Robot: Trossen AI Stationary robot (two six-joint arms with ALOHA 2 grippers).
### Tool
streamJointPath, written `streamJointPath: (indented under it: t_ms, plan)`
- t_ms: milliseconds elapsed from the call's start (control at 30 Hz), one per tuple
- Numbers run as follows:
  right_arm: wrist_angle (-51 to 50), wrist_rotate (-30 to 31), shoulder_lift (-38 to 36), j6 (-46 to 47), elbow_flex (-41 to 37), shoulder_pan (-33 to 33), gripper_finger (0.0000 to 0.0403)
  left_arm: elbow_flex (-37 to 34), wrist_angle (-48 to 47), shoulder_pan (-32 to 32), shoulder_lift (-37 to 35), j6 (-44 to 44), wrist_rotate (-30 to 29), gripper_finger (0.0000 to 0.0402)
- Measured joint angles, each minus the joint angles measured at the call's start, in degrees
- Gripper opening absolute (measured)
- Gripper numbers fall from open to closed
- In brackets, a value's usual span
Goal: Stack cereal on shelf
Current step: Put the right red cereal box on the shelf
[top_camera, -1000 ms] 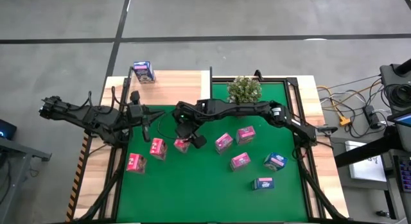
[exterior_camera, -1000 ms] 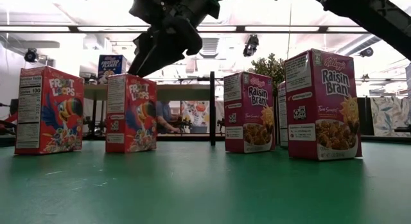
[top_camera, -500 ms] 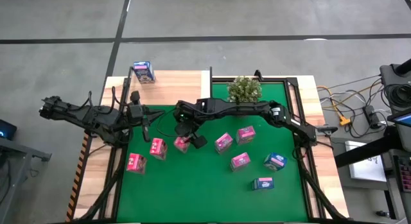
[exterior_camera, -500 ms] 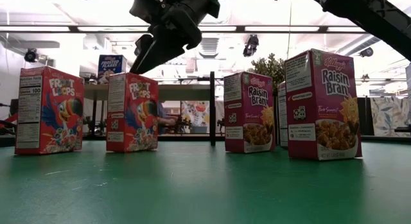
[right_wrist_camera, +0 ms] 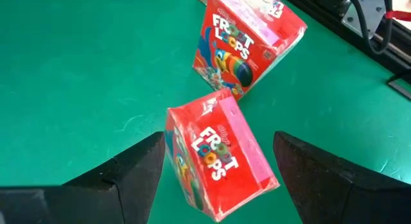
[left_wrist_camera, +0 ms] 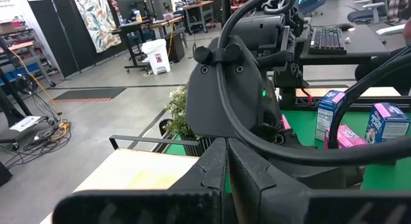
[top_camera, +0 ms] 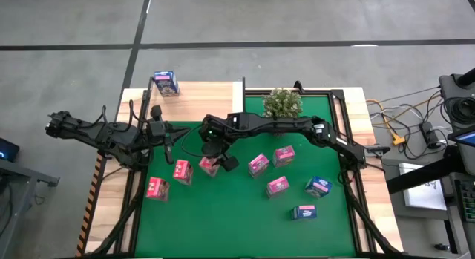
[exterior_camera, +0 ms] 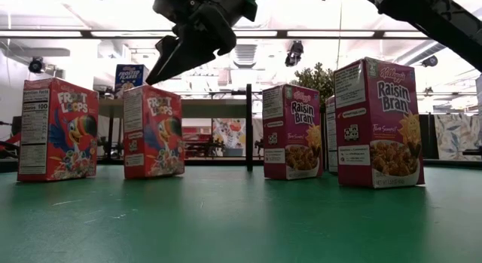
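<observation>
While the left gripper (top_camera: 169, 136) waits clenched at nine o'clock, the right gripper (right_wrist_camera: 218, 163) hovers released, above a Froot Loops box (right_wrist_camera: 218, 161) near mat centre.

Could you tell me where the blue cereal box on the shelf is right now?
In the high view, the blue cereal box stands at the shelf's far left corner.

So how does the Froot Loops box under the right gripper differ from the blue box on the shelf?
The Froot Loops box is red and pink; the blue box is blue. The Froot Loops box stands on the green mat below the right gripper's open fingers; the blue box sits alone on the shelf. Both are small cereal boxes.
</observation>
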Motion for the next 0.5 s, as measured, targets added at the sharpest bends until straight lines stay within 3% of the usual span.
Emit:
streamJointPath:
  t_ms: [500]
  plan:
    - [2.03, -0.28, 0.07, -1.28, -0.79, 0.00, 0.0281, 0.00, 0.00, -0.01, 0.00, 0.00, 0.02, 0.0000]
